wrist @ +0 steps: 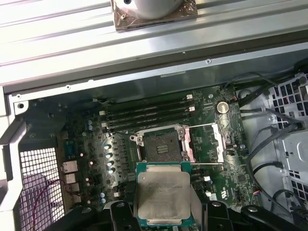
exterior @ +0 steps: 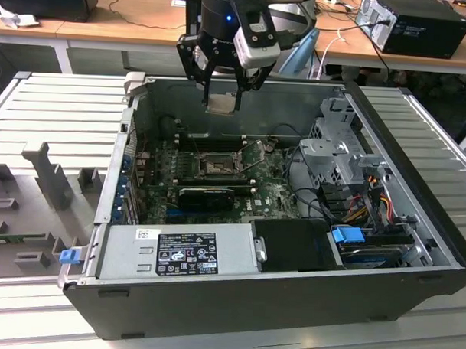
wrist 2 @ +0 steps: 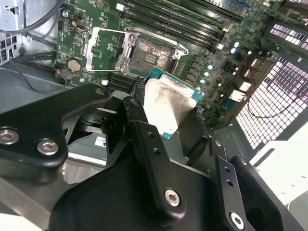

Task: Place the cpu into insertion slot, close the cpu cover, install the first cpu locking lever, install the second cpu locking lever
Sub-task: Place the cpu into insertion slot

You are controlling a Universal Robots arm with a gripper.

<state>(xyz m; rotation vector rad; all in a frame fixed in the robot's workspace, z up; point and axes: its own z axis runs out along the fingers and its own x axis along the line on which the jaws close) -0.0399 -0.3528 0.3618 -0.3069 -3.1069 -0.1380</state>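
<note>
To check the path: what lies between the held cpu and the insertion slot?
In the first wrist view the stretch is bare: nothing shows between the cpu and the insertion slot.

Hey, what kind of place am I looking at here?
Probably a robotics lab or test workshop: an opened computer case sits on a ribbed metal table, wooden desks with another computer stand behind, and a gripper holds the cpu above the motherboard.

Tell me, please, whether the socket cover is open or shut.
Open: the cover lies flipped back beside the bare socket; the chip is not yet in.
</note>
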